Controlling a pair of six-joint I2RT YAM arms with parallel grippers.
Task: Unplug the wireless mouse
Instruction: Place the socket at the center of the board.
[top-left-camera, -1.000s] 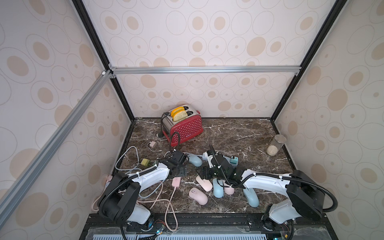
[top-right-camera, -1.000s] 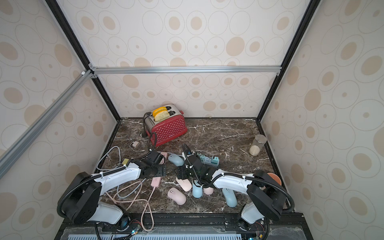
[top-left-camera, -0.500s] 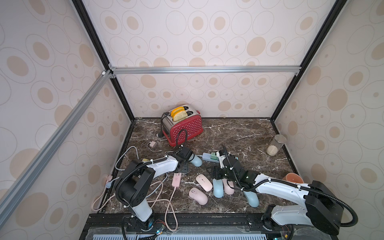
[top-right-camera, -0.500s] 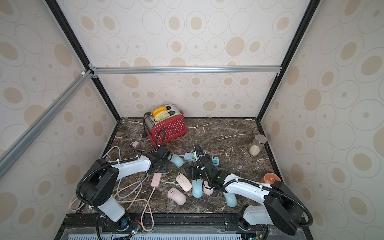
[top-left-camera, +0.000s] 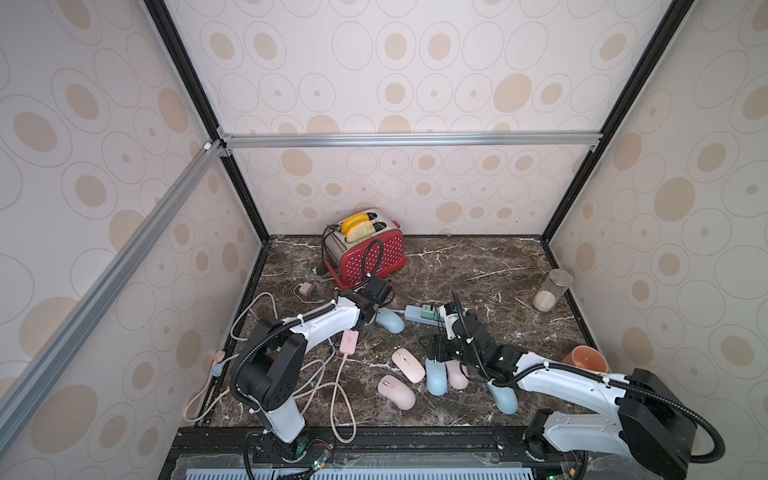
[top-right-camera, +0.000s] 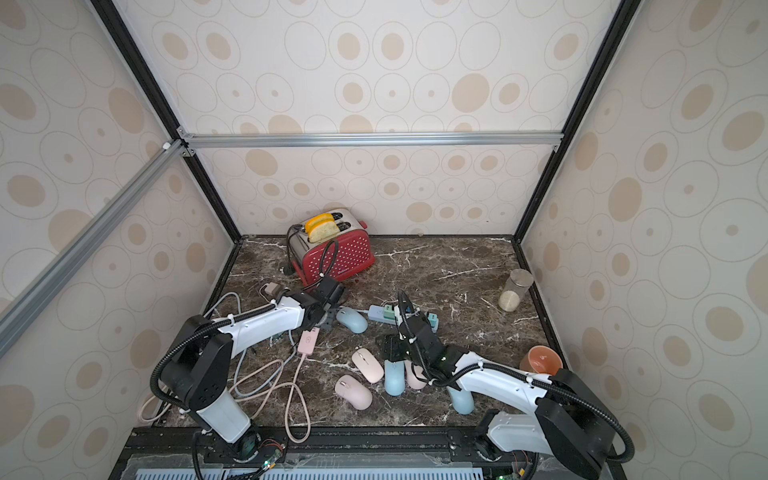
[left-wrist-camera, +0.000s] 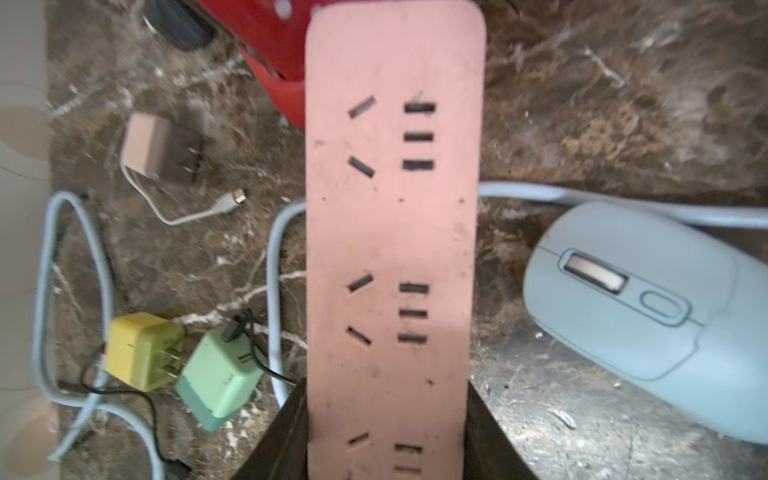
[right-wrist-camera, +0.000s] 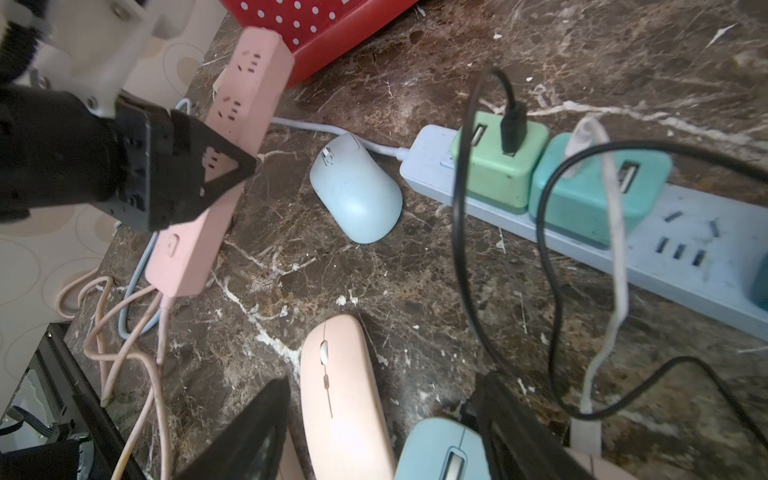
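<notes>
Several pink and blue wireless mice lie on the marble. A pink mouse (right-wrist-camera: 345, 395) and a blue mouse (right-wrist-camera: 440, 453) sit between the fingers of my right gripper (right-wrist-camera: 382, 399), which hangs open just above them (top-left-camera: 436, 347). Green (right-wrist-camera: 494, 166) and teal (right-wrist-camera: 594, 195) adapters sit in the blue power strip (right-wrist-camera: 685, 249). Their black and white cables run toward those mice; which mouse each enters is hidden. My left gripper (left-wrist-camera: 384, 399) is shut on a pink power strip (left-wrist-camera: 395, 208), raised at a tilt beside another blue mouse (top-left-camera: 388, 321).
A red toaster (top-left-camera: 365, 253) stands behind the left gripper. A glass jar (top-left-camera: 550, 291) and an orange cup (top-left-camera: 586, 360) stand by the right wall. Loose yellow (left-wrist-camera: 143, 351), green (left-wrist-camera: 220, 382) and brown (left-wrist-camera: 145, 145) adapters and looped cables (top-left-camera: 324, 386) lie at the left.
My left jaws have closed on the pink power strip, and that arm has stretched further toward the toaster. The right arm has swung its elbow outward while its gripper stays open over the mice.
</notes>
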